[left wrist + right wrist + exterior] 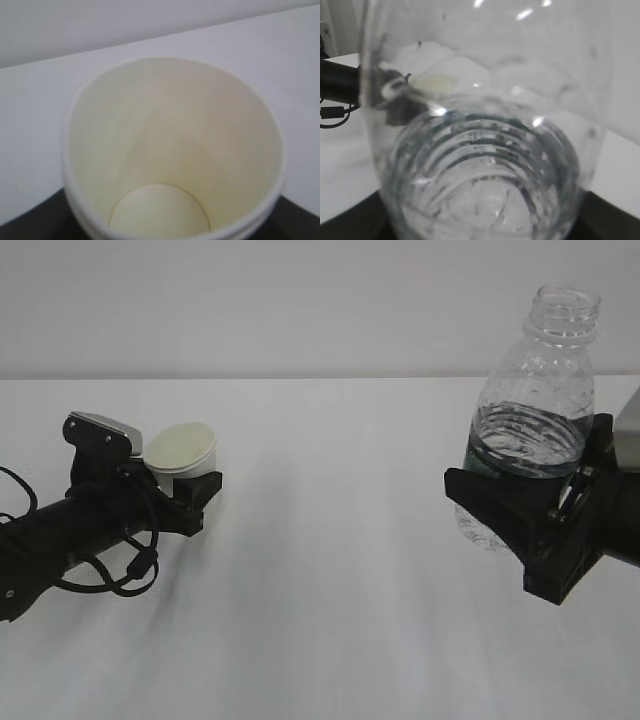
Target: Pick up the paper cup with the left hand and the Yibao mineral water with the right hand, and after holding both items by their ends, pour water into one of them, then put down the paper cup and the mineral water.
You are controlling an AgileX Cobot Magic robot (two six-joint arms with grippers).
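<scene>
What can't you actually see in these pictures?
- Exterior view: the cup's base, hidden by the left claw.
- Exterior view: the bottle's label, mostly behind the right claw.
- Left wrist view: the cup's outside and the claw tips, cut off.
- Right wrist view: blurred through the bottle.

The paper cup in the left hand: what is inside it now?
Nothing visible: the paper cup shows only its cream walls and a bare, dry-looking round bottom. The nearest strip of the bottom is cut off by the picture's lower edge. The water is inside the Yibao mineral water.
</scene>
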